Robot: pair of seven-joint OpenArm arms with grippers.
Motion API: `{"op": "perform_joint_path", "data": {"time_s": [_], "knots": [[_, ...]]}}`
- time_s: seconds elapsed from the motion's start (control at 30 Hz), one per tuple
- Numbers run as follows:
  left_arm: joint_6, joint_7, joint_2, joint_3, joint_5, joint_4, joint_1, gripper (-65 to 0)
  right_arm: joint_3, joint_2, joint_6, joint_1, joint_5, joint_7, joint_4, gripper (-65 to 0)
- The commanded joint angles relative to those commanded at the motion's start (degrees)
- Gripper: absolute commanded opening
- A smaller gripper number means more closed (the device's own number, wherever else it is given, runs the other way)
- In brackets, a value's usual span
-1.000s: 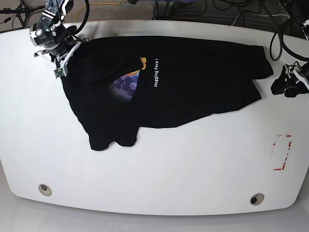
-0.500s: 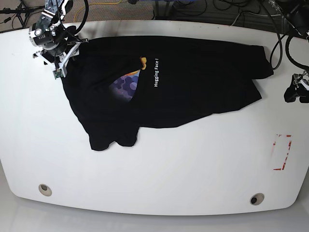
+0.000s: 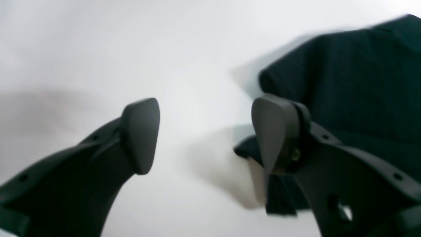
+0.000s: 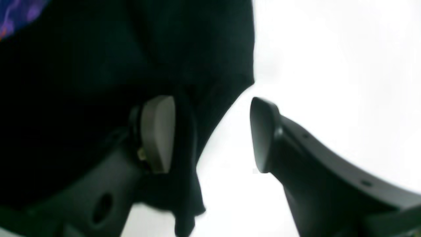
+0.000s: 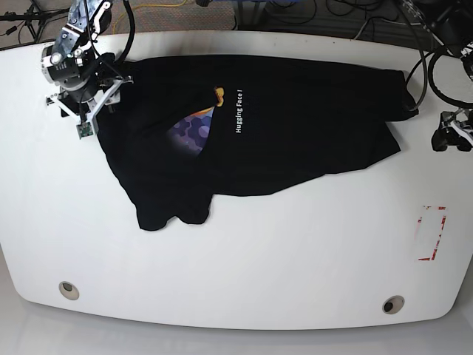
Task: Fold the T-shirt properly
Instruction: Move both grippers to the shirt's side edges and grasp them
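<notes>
Both grippers gaped, empty: the right gripper (image 4: 210,133) straddled the T-shirt (image 5: 281,126) edge and might pinch only one layer; the left gripper (image 3: 204,135) hung just beside the hem.

The T-shirt (image 5: 295,126) is lying spread but rumpled across the upper middle of the base frame on the white desk (image 5: 259,251). It is black, with white "Hugging Face" lettering running vertically near its centre. A fold of cloth is covering most of the purple and orange print left of the lettering. One sleeve is trailing toward the lower left, a hem corner reaching the upper right.
</notes>
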Motion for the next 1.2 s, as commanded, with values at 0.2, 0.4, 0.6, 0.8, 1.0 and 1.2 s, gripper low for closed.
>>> {"op": "perform_joint_path", "data": {"time_s": [0.2,0.4,0.6,0.8,1.0,1.2], "knots": [[0.0,-5.01,0.0,5.36,0.18,0.18,2.37,-22.4,-0.18,0.0,0.0,6.07,-0.09,0.0,-2.55,-29.8],[0.0,-9.76,-0.09,9.49,0.26,-0.09,4.4,-22.4,-0.26,1.23,0.0,13.01,-0.53,0.09,-10.37,-29.8],[0.0,-11.6,0.26,13.01,2.99,-0.09,5.01,-22.4,-0.26,3.08,0.0,19.6,-0.26,1.14,-20.04,-29.8],[0.0,-11.69,3.87,13.27,9.41,0.44,4.66,-22.4,-0.35,3.78,0.0,23.91,-0.44,5.36,-27.78,-29.8],[0.0,-11.69,5.89,13.19,14.51,2.99,3.08,-22.4,-0.44,4.13,0.0,26.55,0.0,6.15,-34.11,-29.8],[0.0,-11.69,6.77,13.1,15.74,5.01,3.16,-22.4,-0.44,4.13,0.0,28.22,-0.44,10.55,-39.74,-29.8]]}}
